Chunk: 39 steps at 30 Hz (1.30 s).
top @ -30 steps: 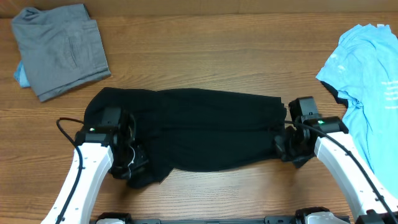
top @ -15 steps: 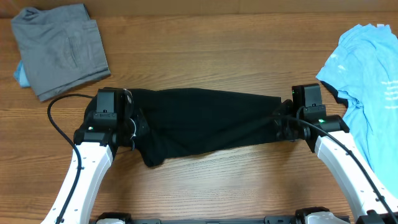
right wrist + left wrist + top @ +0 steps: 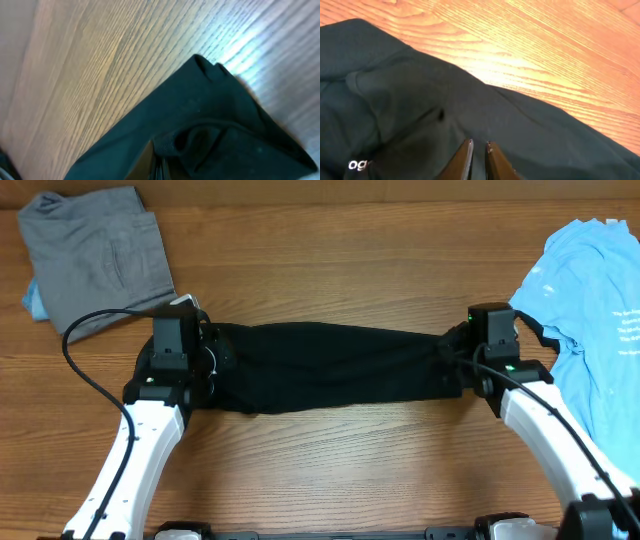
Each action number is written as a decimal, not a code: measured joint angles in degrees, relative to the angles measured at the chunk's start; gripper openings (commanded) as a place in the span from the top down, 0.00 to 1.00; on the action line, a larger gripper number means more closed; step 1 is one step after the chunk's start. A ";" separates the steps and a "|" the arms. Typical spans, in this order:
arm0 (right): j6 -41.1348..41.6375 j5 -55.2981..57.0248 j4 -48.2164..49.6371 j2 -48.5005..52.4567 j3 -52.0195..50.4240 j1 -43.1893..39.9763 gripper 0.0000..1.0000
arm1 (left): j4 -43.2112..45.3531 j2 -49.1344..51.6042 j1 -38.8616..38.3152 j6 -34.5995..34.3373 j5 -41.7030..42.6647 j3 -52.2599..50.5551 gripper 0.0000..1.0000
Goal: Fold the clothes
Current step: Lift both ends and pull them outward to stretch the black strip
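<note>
The black shirt (image 3: pixel 330 365) lies across the middle of the table as a long narrow band, stretched between the two arms. My left gripper (image 3: pixel 213 356) is at its left end; in the left wrist view its fingertips (image 3: pixel 479 145) stand a narrow gap apart over the dark cloth (image 3: pixel 420 110), with white logo letters at the lower left. My right gripper (image 3: pixel 452 358) is at the shirt's right end. In the right wrist view it (image 3: pixel 159 151) is shut on a bunched fold of the black cloth (image 3: pixel 210 120).
A grey garment (image 3: pixel 95 260) lies folded at the back left with a light blue edge under it. A light blue T-shirt (image 3: pixel 590 310) is spread at the right edge. Bare wooden table (image 3: pixel 330 470) lies in front of the shirt.
Both grippers carried the shirt's near edge away from me and over, turning it into a narrower band. The left gripper's fingers have parted slightly.
</note>
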 measured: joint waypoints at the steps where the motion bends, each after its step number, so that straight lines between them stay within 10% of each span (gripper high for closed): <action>1: 0.00 0.02 0.55 0.87 0.00 0.00 0.96 | 0.50 0.57 0.00 0.00 -0.02 0.00 0.85; 6: -0.04 0.52 2.51 3.96 -0.02 0.00 0.96 | 1.44 4.39 0.00 0.02 -1.44 0.00 0.84; 7: 0.00 1.16 2.75 3.98 -0.02 0.02 0.85 | 2.01 5.68 0.00 0.00 -2.38 0.00 0.81; 9: -0.09 2.99 3.32 3.98 -0.02 0.02 0.15 | 2.54 8.17 0.00 0.02 -3.63 0.00 0.51; 10: -0.52 3.72 3.45 4.00 0.00 0.00 0.00 | 2.49 8.66 0.00 0.35 -3.87 0.00 0.34; 11: -1.55 4.70 3.74 4.00 0.00 0.00 0.00 | 2.29 9.03 0.00 0.35 -3.93 0.00 0.18; 16: -6.91 6.01 2.25 4.00 0.46 0.02 0.00 | -6.97 9.16 0.07 0.81 -4.35 1.81 0.00; 39: -12.28 2.23 -45.90 -4.90 27.52 0.00 0.00 | -45.29 -14.29 0.04 -0.09 0.68 19.61 0.00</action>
